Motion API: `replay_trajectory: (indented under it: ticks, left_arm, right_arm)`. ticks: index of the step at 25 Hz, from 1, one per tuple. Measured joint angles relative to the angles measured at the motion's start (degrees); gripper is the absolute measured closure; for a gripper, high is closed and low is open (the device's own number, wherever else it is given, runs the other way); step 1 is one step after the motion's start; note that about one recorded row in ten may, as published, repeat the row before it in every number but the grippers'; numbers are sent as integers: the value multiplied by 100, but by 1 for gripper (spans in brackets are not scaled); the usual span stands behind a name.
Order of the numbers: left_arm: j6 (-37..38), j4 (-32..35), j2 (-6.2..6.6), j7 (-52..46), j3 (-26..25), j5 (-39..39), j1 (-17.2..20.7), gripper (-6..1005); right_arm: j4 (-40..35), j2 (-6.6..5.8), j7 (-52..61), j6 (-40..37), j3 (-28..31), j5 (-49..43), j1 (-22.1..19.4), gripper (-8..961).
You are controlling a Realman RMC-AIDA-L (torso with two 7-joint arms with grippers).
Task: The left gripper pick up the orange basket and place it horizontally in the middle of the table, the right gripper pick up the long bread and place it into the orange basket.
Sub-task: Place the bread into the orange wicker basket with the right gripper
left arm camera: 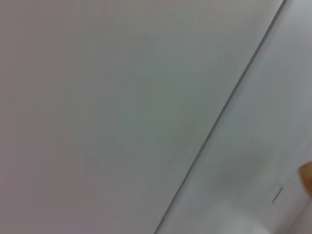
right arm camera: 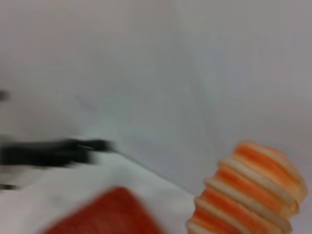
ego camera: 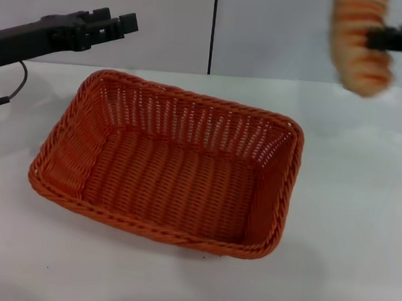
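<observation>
Light grey wall (ego camera: 282,31) (dark vertical seam) behind.

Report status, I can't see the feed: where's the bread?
Right gripper shut on long bread, raised, right of orange basket. Left gripper up, off basket's left. Basket empty on table.

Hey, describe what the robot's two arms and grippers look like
The left gripper is a blocky black claw on a black arm with a silver-grey segment and a thin dark cable trailing below. The right gripper shows only as a slim black claw.
</observation>
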Motion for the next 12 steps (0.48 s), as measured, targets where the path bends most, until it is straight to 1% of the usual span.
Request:
replay_trajectory:
  ticks: [2, 3, 4, 7, 8, 9, 11, 12]
  left_arm:
    - [-5, 0, 0, 1, 0, 0, -14, 218]
    - [-16, 0, 0, 7, 0, 0, -23, 218]
    - [-23, 1, 0, 13, -4, 0, -25, 218]
    - [-41, 0, 0, 38, -25, 0, -28, 218]
    - [-131, 1, 0, 76, -61, -2, -28, 218]
    - [-131, 1, 0, 76, -61, -2, -28, 218]
    - [-216, 12, 1, 81, -69, -5, -27, 218]
    - [-289, 27, 6, 89, -75, -7, -24, 218]
  right_arm:
    - [87, 57, -68, -88, -336, 429, 127, 798]
    - [216, 164, -134, -111, -667, 598, 296, 799]
    - [216, 164, -134, -111, -667, 598, 296, 800]
    - [507, 367, -273, -122, -1144, 654, 599, 802]
    - [796, 452, -368, -102, -1365, 658, 794, 806]
    - [796, 452, -368, -102, -1365, 658, 794, 810]
    - [1160, 505, -491, -48, -1494, 661, 998, 814]
    - [1303, 512, -529, -10, -1518, 660, 1060, 815]
